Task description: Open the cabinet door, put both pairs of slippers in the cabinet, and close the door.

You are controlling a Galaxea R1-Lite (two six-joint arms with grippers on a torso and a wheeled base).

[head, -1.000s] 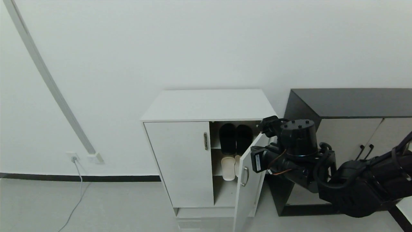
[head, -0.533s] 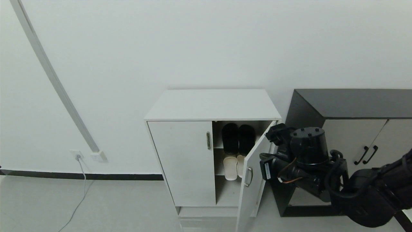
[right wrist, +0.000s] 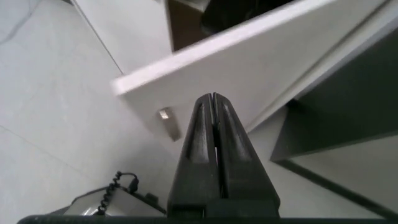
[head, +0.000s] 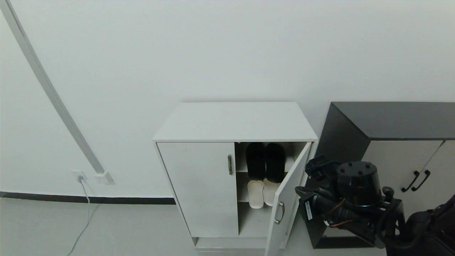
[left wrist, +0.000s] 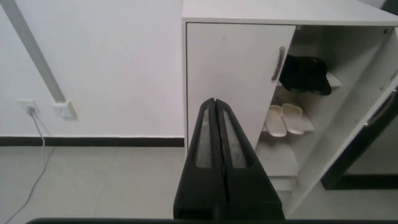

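Note:
The white cabinet (head: pixel 234 122) has its left door shut and its right door (head: pixel 289 193) swung out, handle (head: pixel 280 212) near the free edge. A black pair of slippers (head: pixel 265 160) lies on the upper shelf, a white pair (head: pixel 262 192) on the shelf below. My right gripper (head: pixel 310 164) is shut and empty, just right of the open door at mid height. In the right wrist view its tips (right wrist: pixel 212 98) sit close to the door's face (right wrist: pixel 261 65). My left gripper (left wrist: pixel 214 104) is shut and empty, well back from the cabinet front (left wrist: pixel 233 74).
A dark sideboard (head: pixel 387 119) with black handles (head: pixel 417 180) stands right of the cabinet, close to my right arm. On the left wall are a slanting cable duct (head: pixel 49 89), a socket and a hanging cable (head: pixel 83 213). Bare grey floor (head: pixel 89 231) lies in front.
The head view has shifted. My right gripper has dropped slightly beside the door. The slippers lie as before.

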